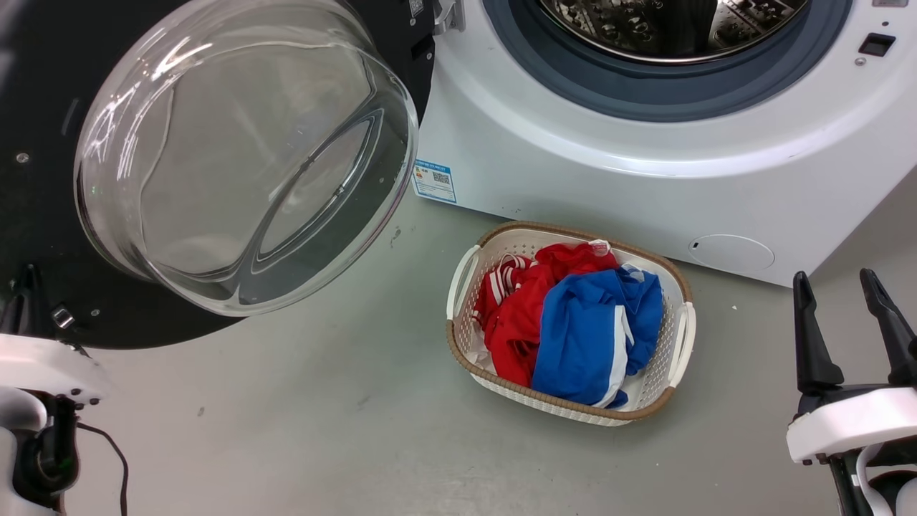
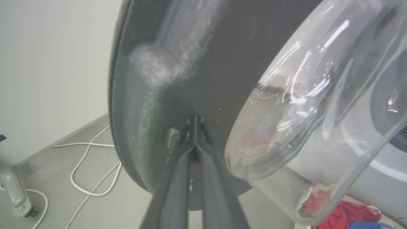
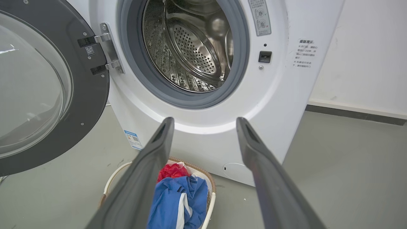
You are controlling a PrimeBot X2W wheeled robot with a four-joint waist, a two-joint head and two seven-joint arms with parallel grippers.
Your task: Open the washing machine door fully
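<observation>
Door (image 2: 197, 63) against left end effector (image 2: 194, 120)

Head looks down; left wrist close on door (image 2: 197, 63); right wrist faces drum (image 3: 190, 57); all share basket (image 1: 648, 390).

The left gripper (image 2: 194, 124) is held with fingers pressed together, tips at the washing machine door (image 2: 203, 63). The right gripper (image 3: 205, 120) is held spread, well apart from it.
</observation>
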